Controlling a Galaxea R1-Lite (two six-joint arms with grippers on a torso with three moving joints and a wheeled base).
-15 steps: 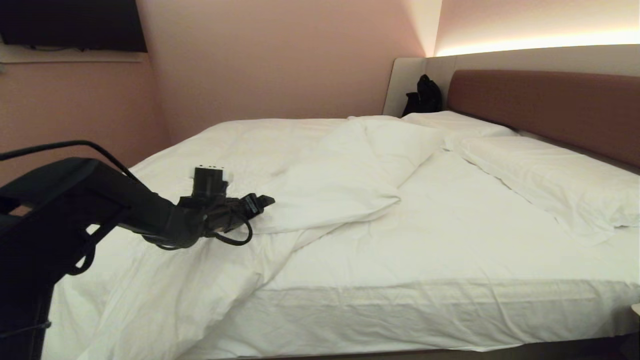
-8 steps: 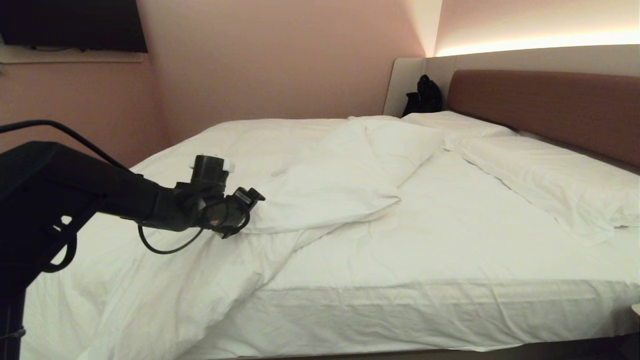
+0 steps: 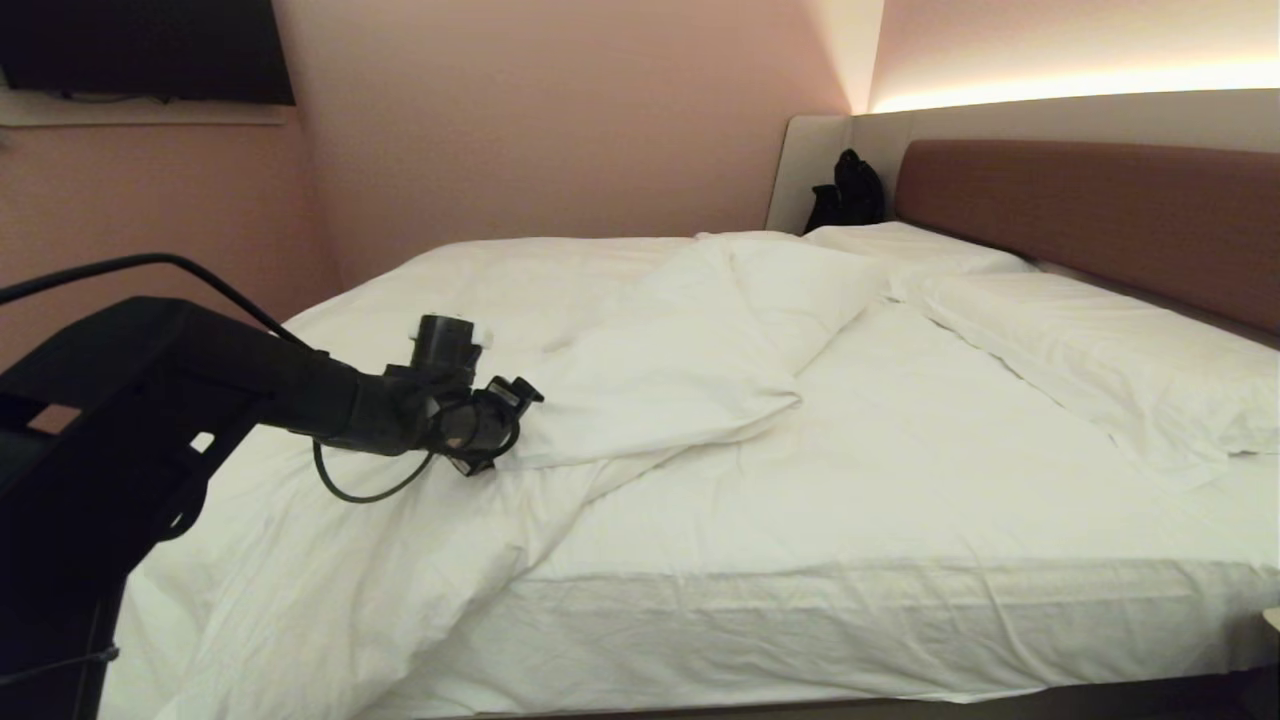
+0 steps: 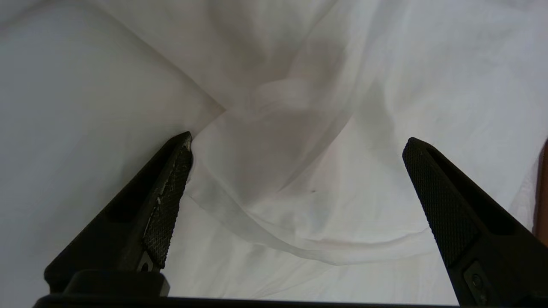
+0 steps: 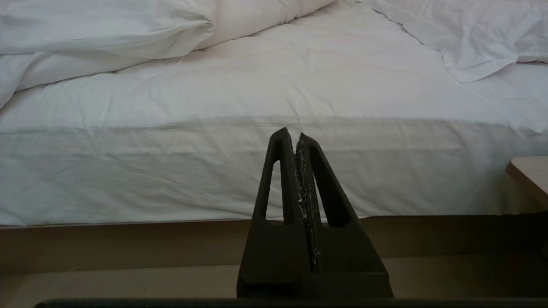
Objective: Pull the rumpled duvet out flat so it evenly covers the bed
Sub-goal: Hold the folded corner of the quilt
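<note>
The white duvet (image 3: 680, 370) lies rumpled over the left half of the bed (image 3: 800, 630), with one flap folded back on itself near the middle. The right half shows bare sheet. My left gripper (image 3: 505, 427) hovers at the near corner of that folded flap, open and holding nothing. In the left wrist view the left gripper (image 4: 299, 139) is spread wide over a curved fold of the duvet (image 4: 299, 239), and one fingertip (image 4: 182, 158) sits close to the cloth. My right gripper (image 5: 296, 133) is shut and empty, low in front of the side of the bed (image 5: 257, 171).
Two white pillows (image 3: 1080, 350) lie along the reddish-brown headboard (image 3: 1100, 210). A black bag (image 3: 850, 190) sits at the far corner by the wall. A dark screen (image 3: 140, 50) hangs on the left wall. A small table corner (image 5: 531, 175) juts in on the right by the bed.
My left wrist has rolled and the open gripper has swung to face the folded flap's corner, ending a little further right than half a second ago. The duvet has not moved.
</note>
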